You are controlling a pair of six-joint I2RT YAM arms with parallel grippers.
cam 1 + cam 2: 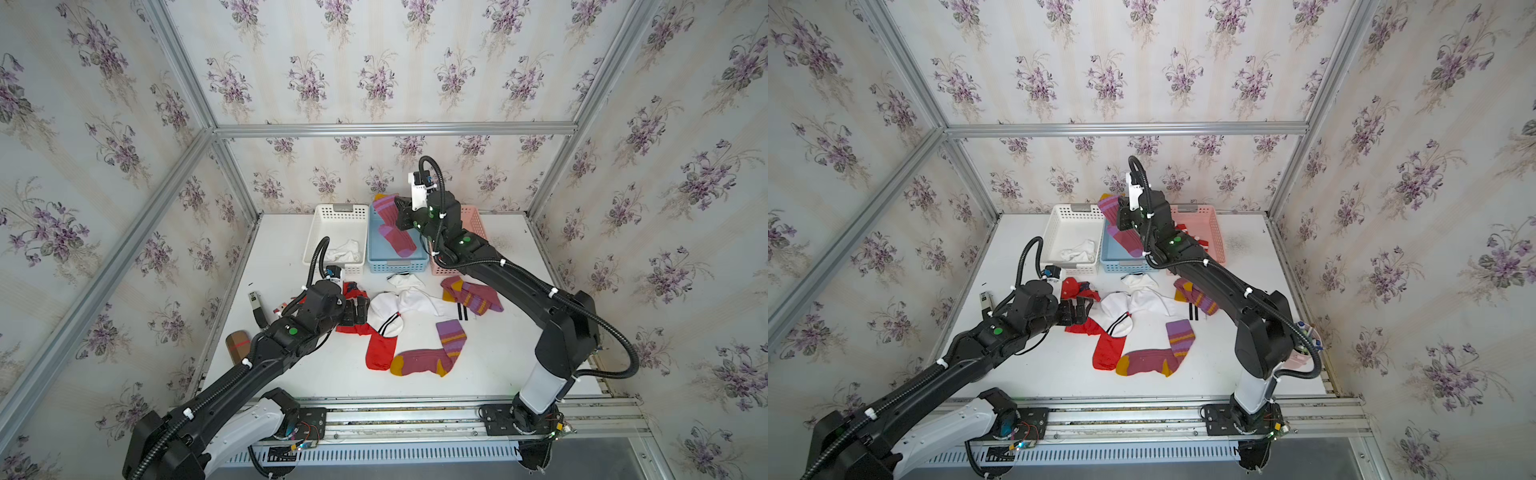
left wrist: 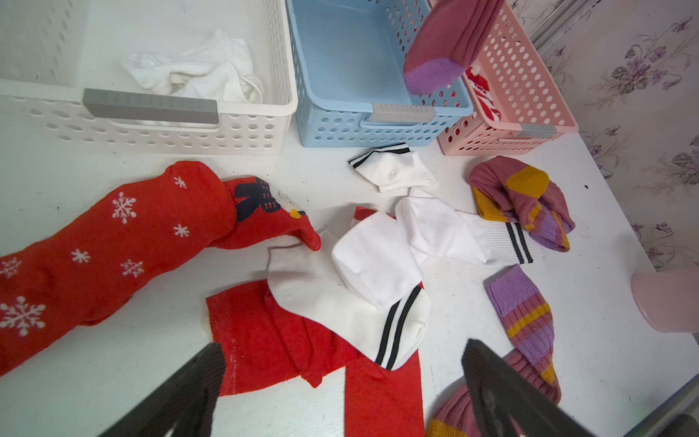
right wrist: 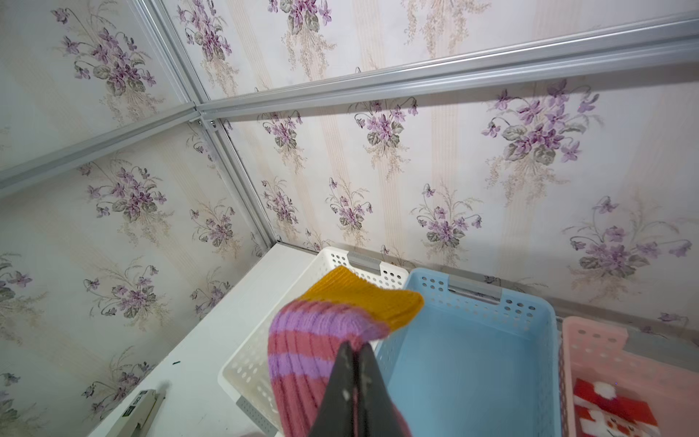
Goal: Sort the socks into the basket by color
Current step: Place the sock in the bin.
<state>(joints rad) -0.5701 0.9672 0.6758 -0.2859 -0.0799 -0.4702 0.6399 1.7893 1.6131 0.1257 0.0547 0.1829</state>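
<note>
Right wrist view: right jaws pinched shut on a maroon sock (image 3: 302, 363), dangling it over the blue basket (image 3: 472, 370). Drop step imo, so next = lower a bit & let go. Left jaws wide open, empty, above loose socks (image 2: 363, 257) on the table (image 2: 132, 359).

White surface (image 1: 519, 365). Far edge, side by side: white basket (image 1: 312, 237) at 11 o'clock, blue basket (image 1: 397, 266) at 12, pink basket (image 1: 1219, 241) at 1. Centre: heap of white black-striped socks (image 1: 415, 301), overlapping a plain red sock (image 1: 380, 353) toward 6. Flat maroon-purple sock (image 1: 432, 357) at 5, just beside it. Crumpled maroon-purple sock (image 1: 473, 295) at 2, touching the heap. Snowflake red sock (image 2: 113, 246) at 9. Left edge: small grey device (image 1: 255, 305) at 9, brown block (image 1: 237, 343) at 8. Pink cup-like object (image 2: 665, 299) at the right edge, 4.
</note>
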